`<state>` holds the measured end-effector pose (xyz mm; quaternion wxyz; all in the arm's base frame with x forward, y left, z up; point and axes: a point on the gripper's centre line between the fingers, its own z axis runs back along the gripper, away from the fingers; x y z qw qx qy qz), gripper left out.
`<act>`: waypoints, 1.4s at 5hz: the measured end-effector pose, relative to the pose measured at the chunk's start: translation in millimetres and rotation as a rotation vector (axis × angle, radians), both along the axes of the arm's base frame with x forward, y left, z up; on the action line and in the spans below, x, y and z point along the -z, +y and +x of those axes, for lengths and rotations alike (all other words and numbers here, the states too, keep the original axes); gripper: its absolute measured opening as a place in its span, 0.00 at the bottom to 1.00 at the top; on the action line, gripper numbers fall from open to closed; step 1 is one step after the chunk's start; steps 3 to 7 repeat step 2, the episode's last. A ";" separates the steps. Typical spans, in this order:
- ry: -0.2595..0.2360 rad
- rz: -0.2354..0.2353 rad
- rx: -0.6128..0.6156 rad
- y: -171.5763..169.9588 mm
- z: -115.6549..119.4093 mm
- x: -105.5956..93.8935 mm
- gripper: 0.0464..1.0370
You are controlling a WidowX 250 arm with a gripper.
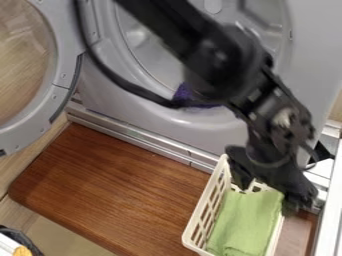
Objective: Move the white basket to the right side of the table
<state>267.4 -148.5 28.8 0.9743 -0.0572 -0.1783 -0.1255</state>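
The gripper hangs over the far end of the white basket, its fingers spread apart, one near the basket's upper left corner and the other by its right side. The white basket stands at the right part of the brown wooden table, set at a slant. A folded green cloth lies inside it. The gripper covers much of the basket's far rim, and whether the fingers touch the basket I cannot tell.
Behind the table stands a grey front-loading machine with its round door swung open at the left. A purple item lies in its opening, partly behind the arm. White rails run along the right edge. A dark object is at lower left.
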 end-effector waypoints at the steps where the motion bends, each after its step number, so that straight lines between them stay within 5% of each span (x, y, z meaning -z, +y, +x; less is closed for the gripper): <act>1: -0.028 -0.002 0.033 10.4 -8.4 -18.1 0.96; 7: -0.032 -0.001 0.028 12.8 -7.1 -19.4 0.96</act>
